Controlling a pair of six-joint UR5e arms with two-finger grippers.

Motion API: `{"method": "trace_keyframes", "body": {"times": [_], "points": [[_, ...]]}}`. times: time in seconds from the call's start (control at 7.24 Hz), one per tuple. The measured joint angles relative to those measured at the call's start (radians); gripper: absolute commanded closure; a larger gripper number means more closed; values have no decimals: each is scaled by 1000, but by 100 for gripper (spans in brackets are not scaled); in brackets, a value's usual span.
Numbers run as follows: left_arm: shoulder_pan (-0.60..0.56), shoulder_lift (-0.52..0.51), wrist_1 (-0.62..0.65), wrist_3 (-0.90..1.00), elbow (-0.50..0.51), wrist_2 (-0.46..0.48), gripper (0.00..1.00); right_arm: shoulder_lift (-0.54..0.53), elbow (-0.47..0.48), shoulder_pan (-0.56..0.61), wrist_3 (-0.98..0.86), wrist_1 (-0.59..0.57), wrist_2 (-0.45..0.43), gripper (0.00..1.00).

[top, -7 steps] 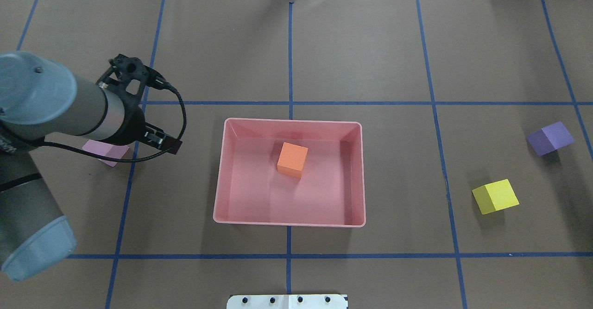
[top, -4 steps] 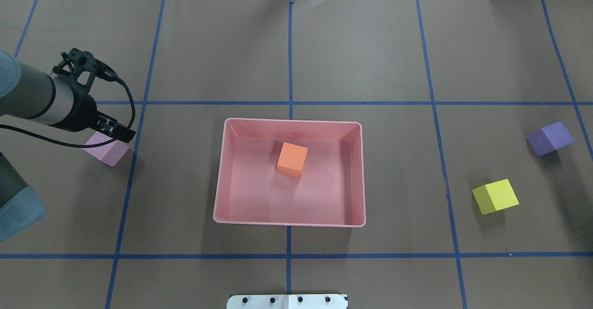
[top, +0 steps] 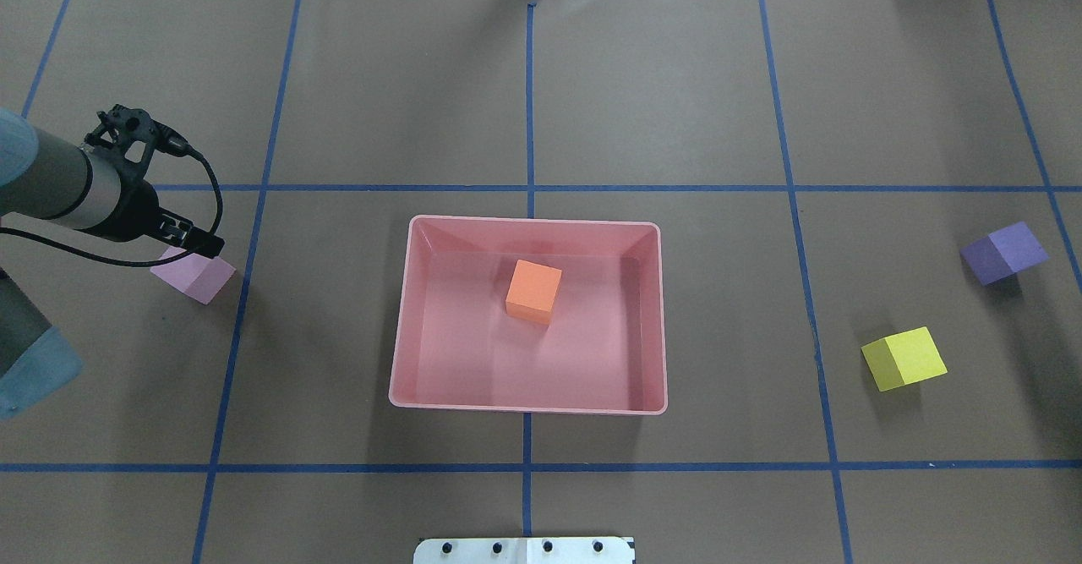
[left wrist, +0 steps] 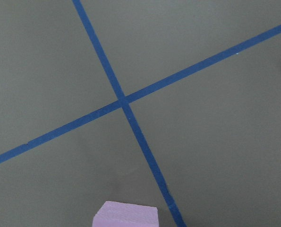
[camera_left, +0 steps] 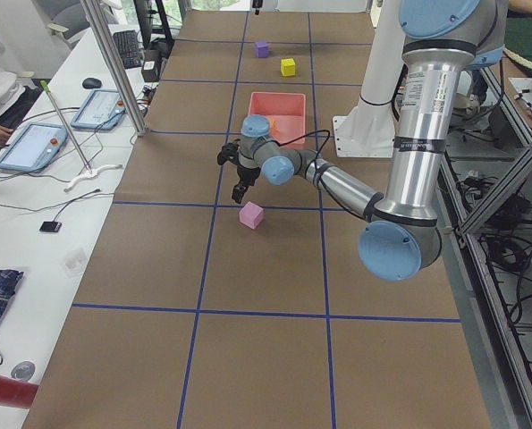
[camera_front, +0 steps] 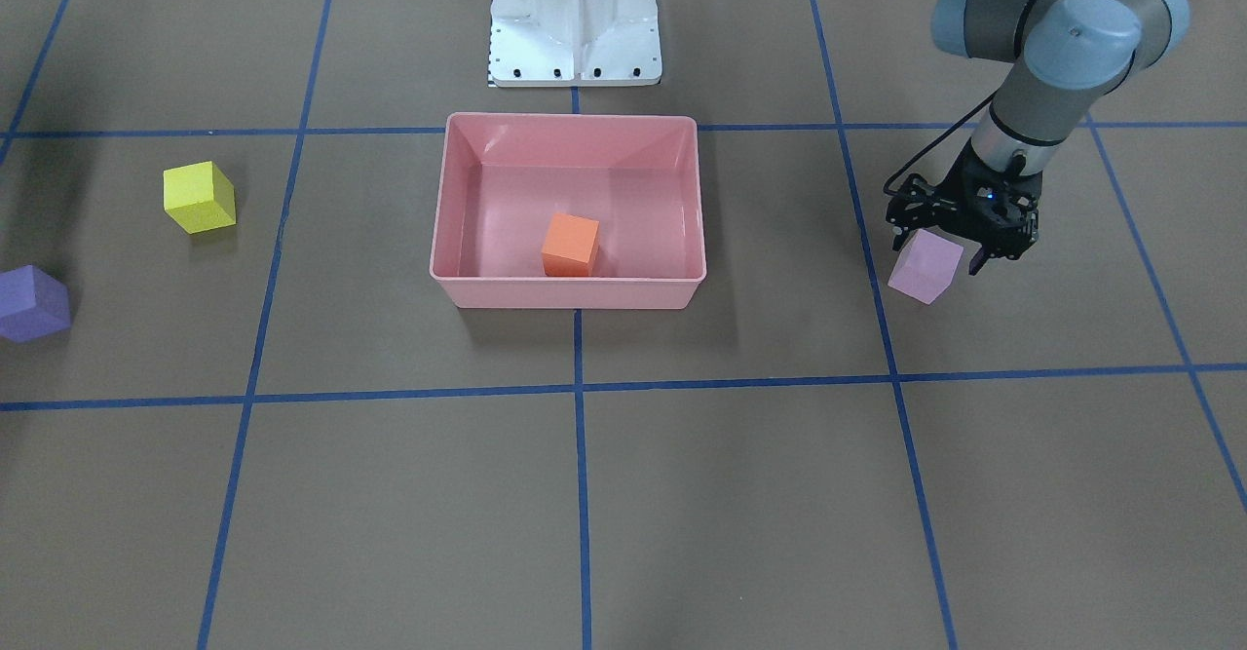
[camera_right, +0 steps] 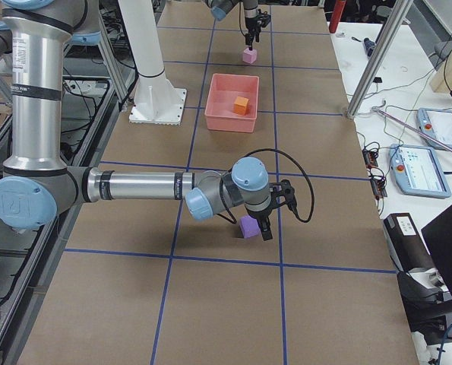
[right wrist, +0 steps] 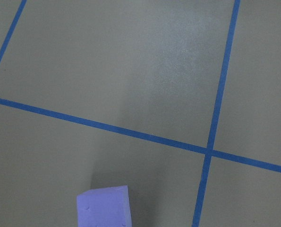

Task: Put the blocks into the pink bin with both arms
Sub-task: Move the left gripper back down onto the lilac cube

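Observation:
The pink bin (top: 532, 224) stands mid-table, also in the front view (camera_front: 570, 117), with the orange block (top: 534, 290) inside it. The pink-lilac block (top: 196, 275) lies on the table to its left. My left gripper (top: 193, 244) hangs open just above that block (camera_front: 925, 267), fingers not yet down either side of it. The yellow block (top: 904, 358) and the violet block (top: 1003, 253) lie at the right. My right gripper (camera_right: 263, 224) shows in the exterior right view, beside the violet block (camera_right: 248, 226). It is open.
The white base stand (camera_front: 575, 17) is behind the bin on the robot's side. Blue tape lines (top: 529, 107) grid the brown table. A side bench with tablets (camera_left: 33, 147) and cables runs along the table's far edge.
My left arm has swung left, away from the bin, and its gripper now hangs over the pink-lilac block. No block has moved.

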Motion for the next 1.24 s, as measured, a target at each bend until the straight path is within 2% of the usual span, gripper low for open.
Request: {"method": "trace_keyframes", "body": {"times": [0.41,0.97,1.24], "points": [[4,7,-121,-40,86,-1,0,0,-2,0,-2,-1,-3,0],[8,13,-137,-57,99,-4,0,0,-3,-1,-4,0,-4,0],[10,13,-159,-105,103,-37,0,-3,-3,-2,-5,0,-4,0]]}}
